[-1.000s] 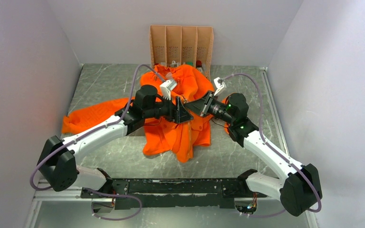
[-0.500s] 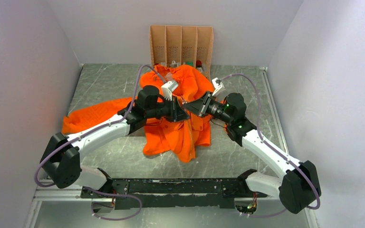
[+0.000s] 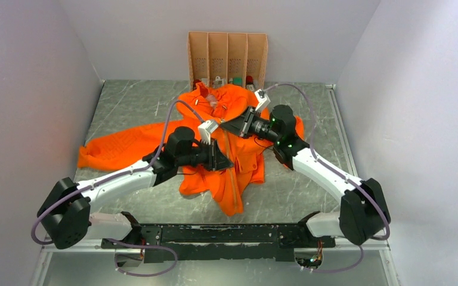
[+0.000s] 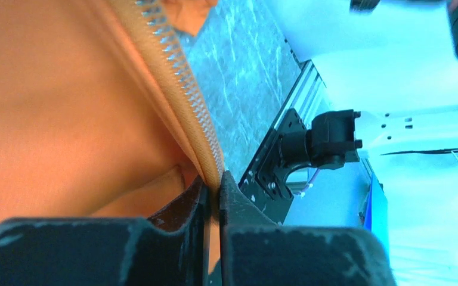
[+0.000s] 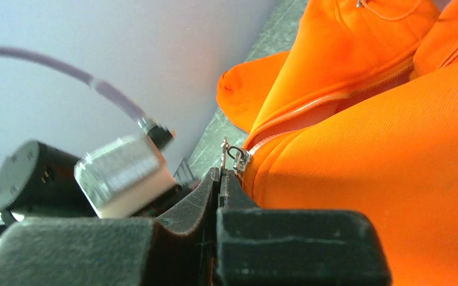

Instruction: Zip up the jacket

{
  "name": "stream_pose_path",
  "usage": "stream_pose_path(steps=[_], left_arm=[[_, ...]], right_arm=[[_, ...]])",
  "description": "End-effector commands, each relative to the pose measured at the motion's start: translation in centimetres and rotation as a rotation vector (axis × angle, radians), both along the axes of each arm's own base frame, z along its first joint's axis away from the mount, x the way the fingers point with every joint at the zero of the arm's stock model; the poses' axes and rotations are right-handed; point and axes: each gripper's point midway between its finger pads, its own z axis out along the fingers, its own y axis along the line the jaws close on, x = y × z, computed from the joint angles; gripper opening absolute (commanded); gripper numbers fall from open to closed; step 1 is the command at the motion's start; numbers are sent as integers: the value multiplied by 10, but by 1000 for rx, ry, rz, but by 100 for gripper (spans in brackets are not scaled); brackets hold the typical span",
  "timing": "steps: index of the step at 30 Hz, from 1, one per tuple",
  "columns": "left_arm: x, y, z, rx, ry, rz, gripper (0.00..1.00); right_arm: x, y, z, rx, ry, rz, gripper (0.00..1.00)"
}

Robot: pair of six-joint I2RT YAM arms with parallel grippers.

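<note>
On the white-walled grey table (image 3: 130, 106), left gripper (image 4: 214, 186) and right gripper (image 5: 220, 179) clamp the jacket (image 3: 234, 99).

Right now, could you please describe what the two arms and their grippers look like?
The left arm and right arm have white link shells and black joint housings. A lilac cable trails along each. White camera blocks sit at the wrists, green lights dot the right arm, and the fingers are blocky matte black.

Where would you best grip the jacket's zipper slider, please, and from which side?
By its small metal pull tab, which juts clear of the jacket edge. Come from the free side, opposite the cloth, tips pinching the flat tab, as the right pincer seems to now.
</note>
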Motion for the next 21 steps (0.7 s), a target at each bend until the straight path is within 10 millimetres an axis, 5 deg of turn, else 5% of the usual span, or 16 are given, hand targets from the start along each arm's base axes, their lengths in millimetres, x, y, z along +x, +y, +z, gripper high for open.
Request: stream_pose_path(steps=[1,9,21], left_arm=[[-42,6,-28,11,119,-64,8],[-63,19,-44,15,175,-42,8],[-80,34,-54,35,204,-23,8]], right_arm=[[28,7,54,97,-172,-46,0],[74,23,69,89,-231,-97,0],[138,27,145,80,-432,-224,0]])
